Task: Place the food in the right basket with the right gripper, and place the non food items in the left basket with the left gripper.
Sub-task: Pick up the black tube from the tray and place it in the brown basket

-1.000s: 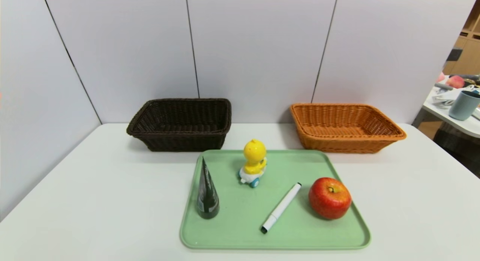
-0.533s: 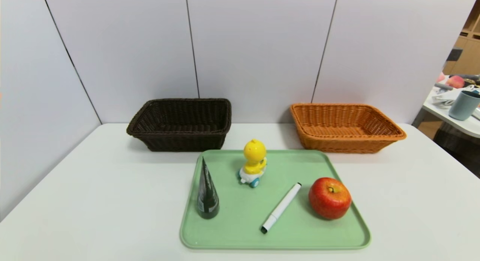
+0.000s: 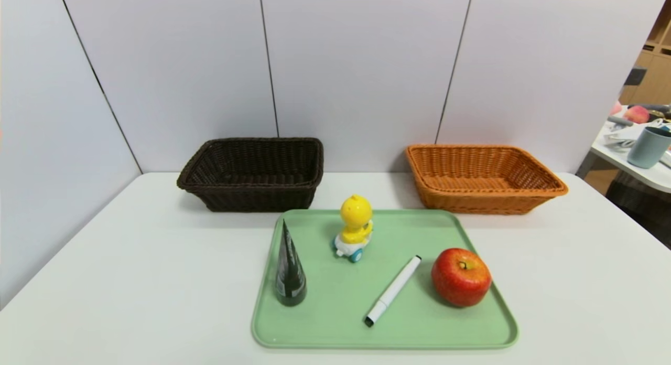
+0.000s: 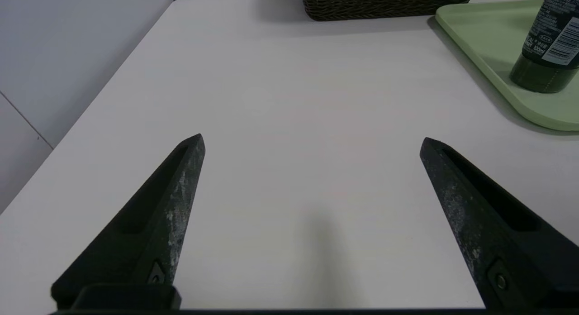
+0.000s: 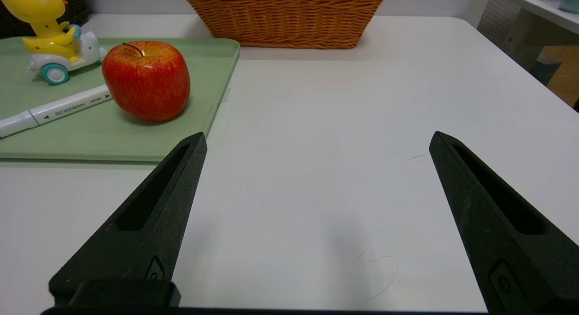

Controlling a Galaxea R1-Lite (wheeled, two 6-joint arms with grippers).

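Holding both pincers spread and empty over the bare white surface (image 3: 131,281), I have not yet started sorting. My left pincer (image 4: 312,140) hangs off the left of the green tray (image 3: 472,328); my right pincer (image 5: 316,138) hangs off its right.

All four items sit on the tray. Taking the tray's middle as the clock centre in the head view: apple (image 3: 461,277) at 4 o'clock, duck toy (image 3: 355,226) at 12, tube (image 3: 290,268) at 9, marker (image 3: 393,291) near centre. The dark basket (image 3: 251,173) lies at 11, the orange basket (image 3: 482,179) at 1; both are unfilled.

Risks, as I judge them:
- The apple is round; an off-centre squeeze could roll it into the marker.
- The tube stands upright on its cap, narrow end up; a sideways nudge could topple it.
- The duck toy has wheels and may roll if pushed.

The marker's long axis runs from 7 to 1 o'clock, with one dark end at 7.
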